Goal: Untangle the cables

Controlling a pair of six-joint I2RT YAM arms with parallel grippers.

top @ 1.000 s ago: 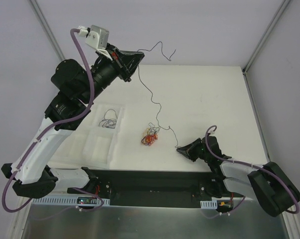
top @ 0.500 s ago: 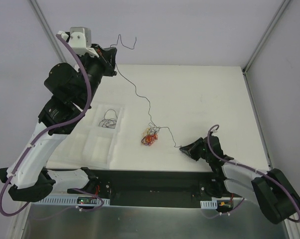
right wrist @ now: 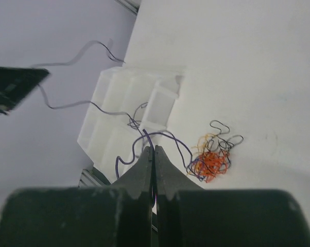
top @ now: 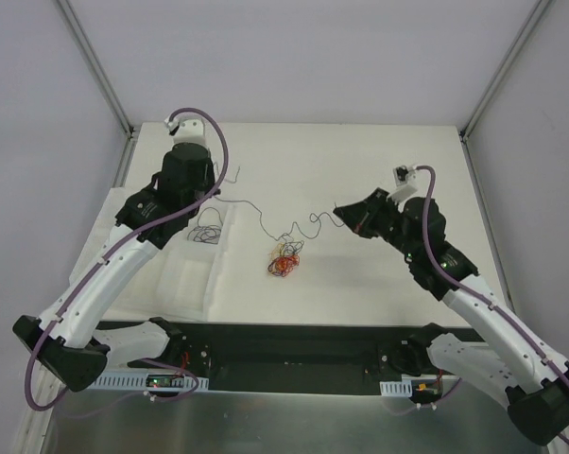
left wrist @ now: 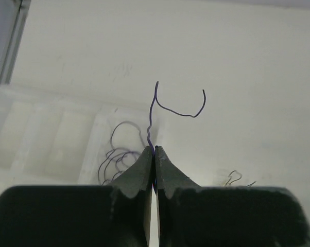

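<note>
A small orange, red, yellow and black knot of cables [top: 284,260] lies mid-table; it also shows in the right wrist view [right wrist: 214,157]. One thin purple wire [top: 264,223] hangs slack between my two grippers, above the knot. My left gripper [top: 218,193] is shut on one end of it [left wrist: 154,149], over the tray's far corner; the free tail curls past the jaws [left wrist: 181,113]. My right gripper [top: 342,211] is shut on the other end [right wrist: 154,148], raised to the right of the knot. The wire loops down beside the knot [right wrist: 181,146].
A white compartment tray [top: 171,270] sits at the front left; one compartment holds several loose dark wires [top: 206,227], also seen in the left wrist view [left wrist: 119,154]. Metal frame posts stand at the back corners.
My left gripper came down from high at the back to well above the tray, wire still held. My right gripper rose off the table and moved back. The purple wire went slack.
</note>
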